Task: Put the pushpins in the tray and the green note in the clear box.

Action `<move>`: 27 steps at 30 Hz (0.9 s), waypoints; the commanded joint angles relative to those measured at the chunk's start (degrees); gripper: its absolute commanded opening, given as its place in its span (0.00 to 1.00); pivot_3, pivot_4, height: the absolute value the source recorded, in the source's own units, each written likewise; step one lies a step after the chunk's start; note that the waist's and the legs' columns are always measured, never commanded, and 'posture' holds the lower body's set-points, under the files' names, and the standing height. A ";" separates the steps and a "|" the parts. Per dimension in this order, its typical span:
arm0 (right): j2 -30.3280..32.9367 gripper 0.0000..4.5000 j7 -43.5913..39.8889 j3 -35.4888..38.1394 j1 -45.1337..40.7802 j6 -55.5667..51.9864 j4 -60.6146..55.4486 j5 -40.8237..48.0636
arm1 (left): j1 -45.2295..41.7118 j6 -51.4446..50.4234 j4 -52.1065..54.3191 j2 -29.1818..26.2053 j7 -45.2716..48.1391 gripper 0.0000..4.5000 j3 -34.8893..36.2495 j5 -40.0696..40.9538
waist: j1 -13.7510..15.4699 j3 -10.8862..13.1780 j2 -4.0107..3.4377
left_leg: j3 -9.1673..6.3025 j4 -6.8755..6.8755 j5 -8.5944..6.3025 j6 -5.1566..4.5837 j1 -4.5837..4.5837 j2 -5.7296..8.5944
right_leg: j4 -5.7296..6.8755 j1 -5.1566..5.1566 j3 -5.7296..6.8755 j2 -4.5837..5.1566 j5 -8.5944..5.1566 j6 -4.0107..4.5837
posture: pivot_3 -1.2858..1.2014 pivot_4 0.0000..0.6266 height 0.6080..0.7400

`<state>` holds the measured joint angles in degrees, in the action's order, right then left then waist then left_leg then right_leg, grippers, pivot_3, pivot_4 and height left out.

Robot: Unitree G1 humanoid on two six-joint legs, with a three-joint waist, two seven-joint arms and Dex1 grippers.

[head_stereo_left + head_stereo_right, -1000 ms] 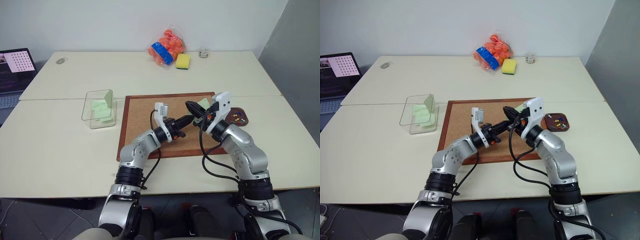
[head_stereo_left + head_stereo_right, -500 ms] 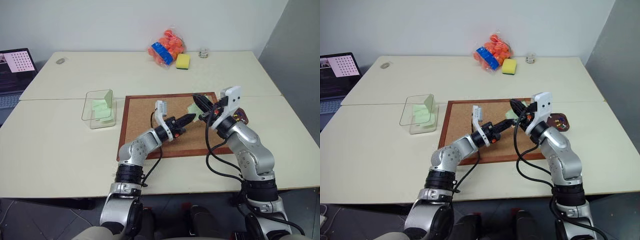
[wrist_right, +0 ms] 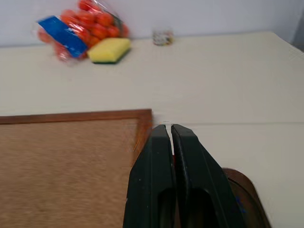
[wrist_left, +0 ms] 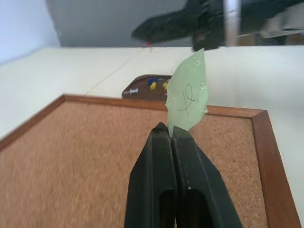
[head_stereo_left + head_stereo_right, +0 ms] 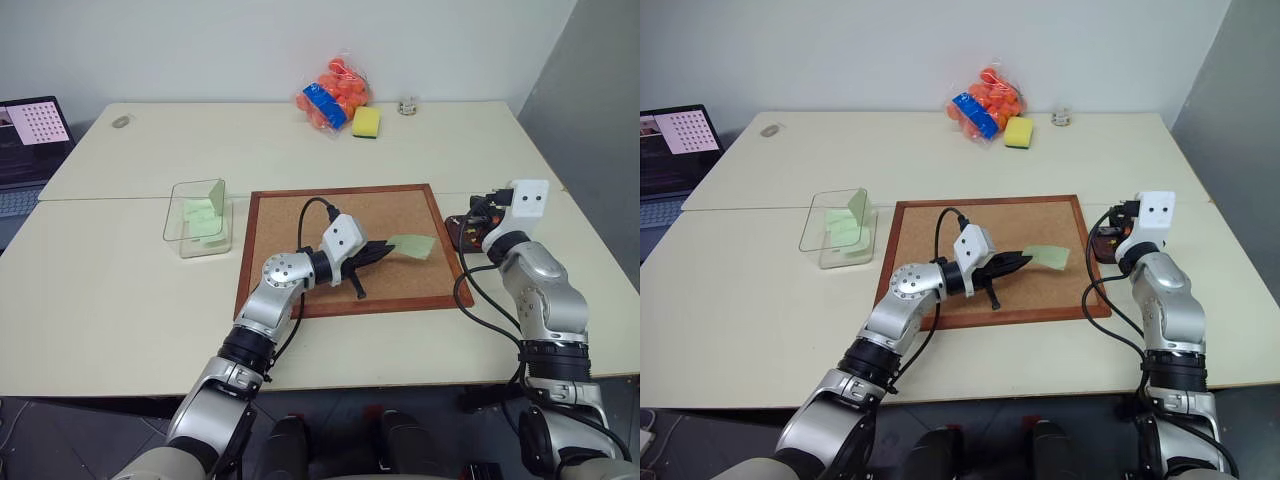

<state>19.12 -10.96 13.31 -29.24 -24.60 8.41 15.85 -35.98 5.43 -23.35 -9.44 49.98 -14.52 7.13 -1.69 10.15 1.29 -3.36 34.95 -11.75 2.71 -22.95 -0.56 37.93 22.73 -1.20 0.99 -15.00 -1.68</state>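
Note:
My left gripper (image 5: pixel 387 249) reaches over the corkboard, shut on one edge of the green note (image 5: pixel 411 246), a pale-green slip with a pen mark (image 4: pixel 188 95). The note sticks out past the fingertips above the board. The dark reddish-brown tray (image 5: pixel 462 236) sits just off the board's right edge with blue and yellow pushpins (image 4: pixel 153 85) in it. My right gripper (image 5: pixel 472 213) hovers over the tray, shut, with a small red pushpin (image 4: pixel 149 44) at its tip. The clear box (image 5: pixel 175 225) stands left of the board and holds pale-green slips.
The wood-framed corkboard (image 5: pixel 300 225) lies mid-table. At the back are a bag of orange items (image 5: pixel 335 92), a yellow sponge (image 5: pixel 367 122) and a small jar (image 5: pixel 406 105). A laptop (image 5: pixel 25 140) sits at the far left. A seam crosses the table behind the board.
My right gripper has swung right, off the corkboard and over to the tray. My left wrist has rolled in place, and the green note now sticks out flat from its tips.

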 commanded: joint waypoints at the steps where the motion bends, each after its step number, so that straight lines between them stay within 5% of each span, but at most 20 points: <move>1: 1.47 0.00 -1.06 1.60 -3.46 -0.66 5.16 0.68 | -1.10 1.58 0.49 0.38 3.11 0.00 0.14 1.30 | -0.09 0.00 0.00 | 0.03 0.00 0.00 0.00 0.00 0.00 | 0.00 0.01 -0.02 -0.01 0.00 0.00 | 0.52 0.24 1.00; 5: 1.57 0.00 -1.69 1.55 -5.81 -0.68 9.82 0.61 | -0.69 1.52 0.71 0.03 4.75 0.00 0.17 1.09 | -0.18 0.00 0.00 | 0.07 0.00 0.00 0.00 0.01 0.00 | 0.04 0.04 -0.06 -0.02 0.00 -0.01 | 0.52 0.24 1.00; 23: 1.78 0.91 -1.14 2.92 -7.12 3.42 15.31 0.23 | 1.36 0.30 2.51 -0.32 5.56 0.00 0.21 0.85 | -0.16 0.00 -0.01 | 0.13 0.01 0.00 0.00 -0.03 -0.02 | 0.09 0.14 -0.14 -0.04 0.00 -0.01 | 0.52 0.24 1.00; 27: 1.96 0.98 -4.75 1.51 -4.36 3.08 8.58 1.56 | 1.33 -2.05 3.51 0.20 4.47 0.00 1.59 2.31 | -0.11 0.00 -0.01 | 0.13 0.01 0.00 0.00 -0.04 -0.01 | 0.09 0.14 -0.14 -0.04 0.00 -0.01 | 0.52 0.24 1.00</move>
<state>20.14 -12.81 14.59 -34.42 -22.69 23.05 15.93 -34.25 4.35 -22.59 -9.68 55.46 -14.29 7.90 -1.80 10.16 1.28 -3.24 34.95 -11.75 2.71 -23.00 -0.58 38.02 22.87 -1.34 0.95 -15.00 -1.69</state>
